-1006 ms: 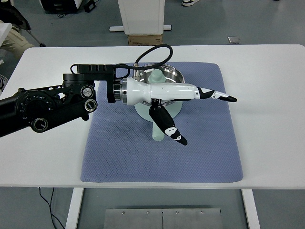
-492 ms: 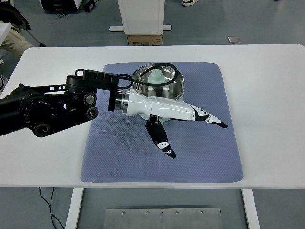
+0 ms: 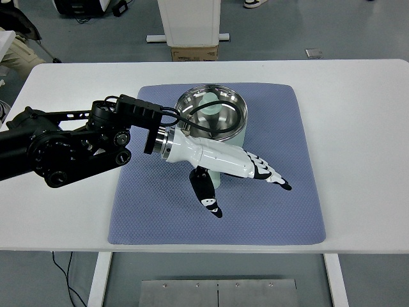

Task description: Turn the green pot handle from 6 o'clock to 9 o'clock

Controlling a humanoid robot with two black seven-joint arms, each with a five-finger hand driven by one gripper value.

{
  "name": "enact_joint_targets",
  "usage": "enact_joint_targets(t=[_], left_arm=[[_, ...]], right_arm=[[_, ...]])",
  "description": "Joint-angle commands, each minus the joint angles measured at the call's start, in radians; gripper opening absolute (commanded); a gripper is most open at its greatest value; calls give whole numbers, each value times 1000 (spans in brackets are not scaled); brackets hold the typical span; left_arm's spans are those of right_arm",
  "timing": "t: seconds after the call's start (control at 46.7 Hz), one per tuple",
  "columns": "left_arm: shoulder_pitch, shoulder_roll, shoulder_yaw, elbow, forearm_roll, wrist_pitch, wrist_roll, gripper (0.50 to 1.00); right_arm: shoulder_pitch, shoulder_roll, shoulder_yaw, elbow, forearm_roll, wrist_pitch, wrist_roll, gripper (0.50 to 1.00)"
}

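Since the green pot sits near the mat's far edge, centre-left, with its handle pointing toward the near edge, handle is at about 6 o'clock and the rotation looks not yet done. Left hand reaches in over the handle, fingers extended and spread, thumb angled down toward the near edge; nothing gripped. Handle mostly hidden under the palm, so can't tell if there's contact.

For the step: get thumb and fingers on opposite sides of the handle, low enough to catch it, then sweep toward the mat's left edge in an arc around the pot's centre. Push tangentially, or the pot slides across the mat instead of turning. Right arm isn't visible.
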Motion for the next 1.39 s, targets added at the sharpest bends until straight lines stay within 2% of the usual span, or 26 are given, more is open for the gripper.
enact_joint_targets(t=[0.0,0.749,1.37], left_arm=[[-6,0,4,2,19,1,0,1000],[-168,35,166,5,64,-18,0,1000],[-185,34,183,17,-71,-42,0,1000]], right_arm=[[0,0,0,0,0,0,0,1000],[0,0,0,0,0,0,0,1000],[0,0,0,0,0,0,0,1000]])
